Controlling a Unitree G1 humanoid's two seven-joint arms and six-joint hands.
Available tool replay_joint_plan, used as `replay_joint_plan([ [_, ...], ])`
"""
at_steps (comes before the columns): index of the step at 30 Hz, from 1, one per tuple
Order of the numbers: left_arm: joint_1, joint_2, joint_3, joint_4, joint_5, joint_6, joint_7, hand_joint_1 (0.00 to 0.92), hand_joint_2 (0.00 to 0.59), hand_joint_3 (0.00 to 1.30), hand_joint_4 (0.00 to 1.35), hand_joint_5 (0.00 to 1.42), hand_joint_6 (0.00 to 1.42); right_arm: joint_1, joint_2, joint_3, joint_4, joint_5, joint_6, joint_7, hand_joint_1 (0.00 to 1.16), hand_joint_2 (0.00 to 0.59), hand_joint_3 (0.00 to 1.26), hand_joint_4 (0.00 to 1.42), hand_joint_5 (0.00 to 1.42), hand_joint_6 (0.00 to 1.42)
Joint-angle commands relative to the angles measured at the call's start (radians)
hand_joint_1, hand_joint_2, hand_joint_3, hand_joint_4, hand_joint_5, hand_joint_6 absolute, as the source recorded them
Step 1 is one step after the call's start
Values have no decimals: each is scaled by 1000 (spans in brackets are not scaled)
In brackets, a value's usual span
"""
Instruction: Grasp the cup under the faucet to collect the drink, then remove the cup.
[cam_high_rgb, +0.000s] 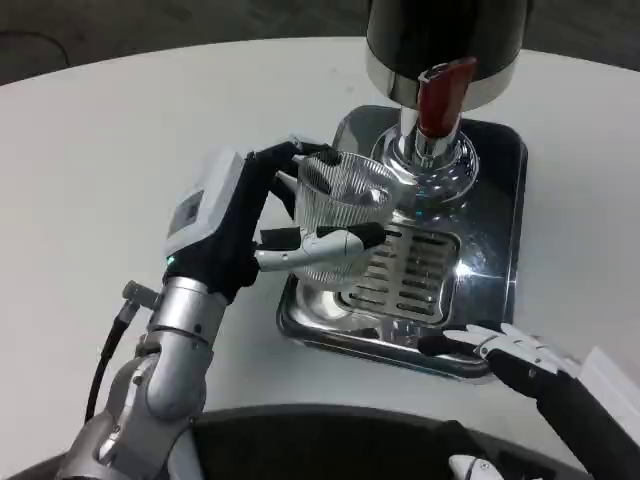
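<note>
Item: clear ribbed cup (345, 205), gripped in my left hand (250, 225), fingers wrapped round its wall, at ten o'clock of the steel drip tray (500, 150), its mouth just short of the red faucet lever (440, 95) to catch the drink. Item: my right hand (510, 352), at the tray's six o'clock edge, fingers spread, holding nothing, waiting clear of the pour.

White table (120, 130) lying beneath; chrome drip tray (500, 200) with slotted grate (415, 270) sitting at 3 o'clock.

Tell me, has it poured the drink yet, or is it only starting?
Done: the left hand grips the clear cup over the drip tray. In hand: bringing it under the red-handled faucet. Left: filling, since I see no drink, then removing. The right hand waits.
</note>
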Motion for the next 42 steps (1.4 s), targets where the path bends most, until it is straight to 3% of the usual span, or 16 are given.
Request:
replay_joint_plan([
  [1,-38,-16,-13,11,4,-33,32,570,147,786,887,927,492,4,6,-11,10,13,-10,-14,541,462,259,148,71,33],
  [18,-153,-51,-70,105,29,-32,53,570,149,786,882,927,480,24,6,-28,18,33,-23,-30,541,462,259,148,71,33],
  [42,-203,-73,-106,184,42,-40,66,569,150,786,882,927,480,37,6,-36,22,44,-28,-45,541,462,259,148,71,33],
])
